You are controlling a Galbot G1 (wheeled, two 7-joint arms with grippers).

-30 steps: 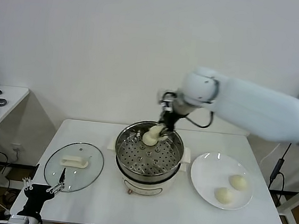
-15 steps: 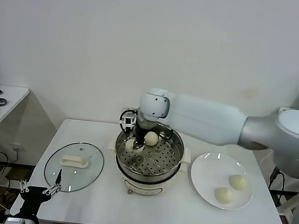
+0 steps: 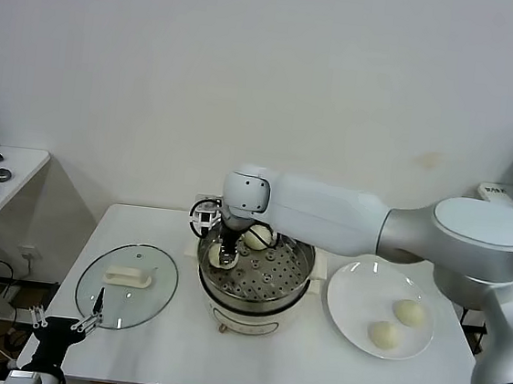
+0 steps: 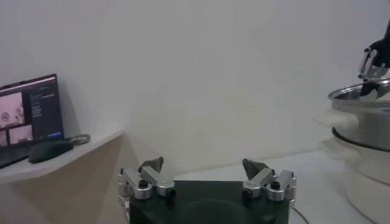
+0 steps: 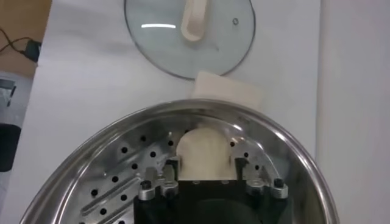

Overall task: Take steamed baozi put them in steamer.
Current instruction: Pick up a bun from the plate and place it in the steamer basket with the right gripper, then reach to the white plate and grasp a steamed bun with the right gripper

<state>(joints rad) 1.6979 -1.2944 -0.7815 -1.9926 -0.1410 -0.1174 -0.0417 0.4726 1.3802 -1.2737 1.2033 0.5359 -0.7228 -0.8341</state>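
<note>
Stainless steel shines on the steamer (image 3: 255, 279), which stands near the middle of the white tabletop (image 3: 257, 362) in the head view. The right gripper (image 3: 223, 255) reaches down into the steamer at its left side, and a baozi (image 3: 219, 256) lies between its fingers on the perforated tray (image 3: 261, 278). A second baozi (image 3: 257, 238) rests at the back of the tray, just beside the gripper. Two more baozi (image 3: 408, 312) (image 3: 383, 334) lie on the white plate (image 3: 355, 299) near the right edge of the tabletop. The glass lid (image 3: 127, 285) lies near the left edge. The left gripper (image 3: 63, 326) is held level above the front left corner of the tabletop.

In the left wrist view, the left gripper (image 4: 207, 176) stands with jaws wide and nothing between them; the steamer (image 4: 364, 143) is well apart.

In the right wrist view, the right gripper (image 5: 208, 165) has its jaws part open, one finger on each side of the baozi (image 5: 206, 153); whether the fingers touch the baozi I cannot tell. The glass lid (image 5: 190, 35) is beyond the steamer rim (image 5: 274, 131).
</note>
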